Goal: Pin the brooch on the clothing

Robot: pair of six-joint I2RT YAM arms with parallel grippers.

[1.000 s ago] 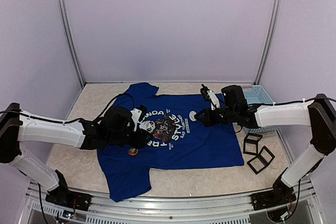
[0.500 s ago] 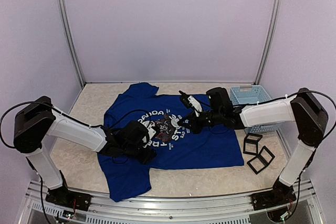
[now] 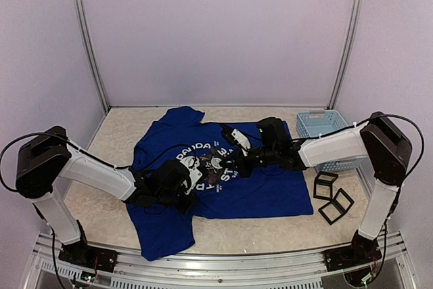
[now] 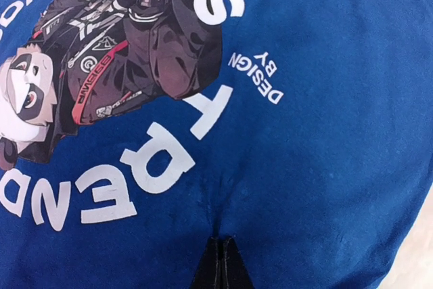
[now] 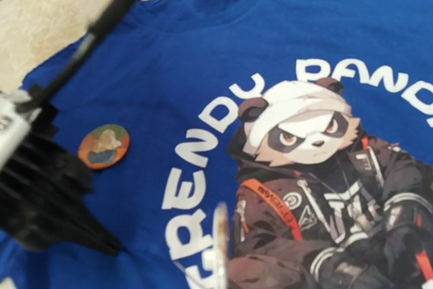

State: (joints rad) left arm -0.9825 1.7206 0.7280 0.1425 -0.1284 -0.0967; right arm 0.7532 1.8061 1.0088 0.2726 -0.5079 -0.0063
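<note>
The royal-blue clothing (image 3: 270, 191) lies flat on the table, panda print (image 3: 206, 166) upward. My left gripper (image 4: 221, 243) is shut, pinching a small fold of the blue cloth just below the white lettering; from above it sits at the print's near left edge (image 3: 191, 188). My right gripper (image 3: 230, 165) reaches over the print from the right and is shut on the brooch (image 5: 218, 248), a round disc seen edge-on, hanging just above the letters. In the right wrist view the clothing (image 5: 162, 65) fills most of the frame and the right fingers are out of frame.
An orange round badge (image 5: 103, 145) lies flat on the shirt left of the lettering, close to the left gripper's black body (image 5: 47, 194). A light-blue basket (image 3: 323, 126) stands at the right, with two black square frames (image 3: 326, 185) in front of it.
The left gripper has closed on a fold of the shirt. The right arm has carried the brooch leftward, from the lettering's right edge to over the panda print.
</note>
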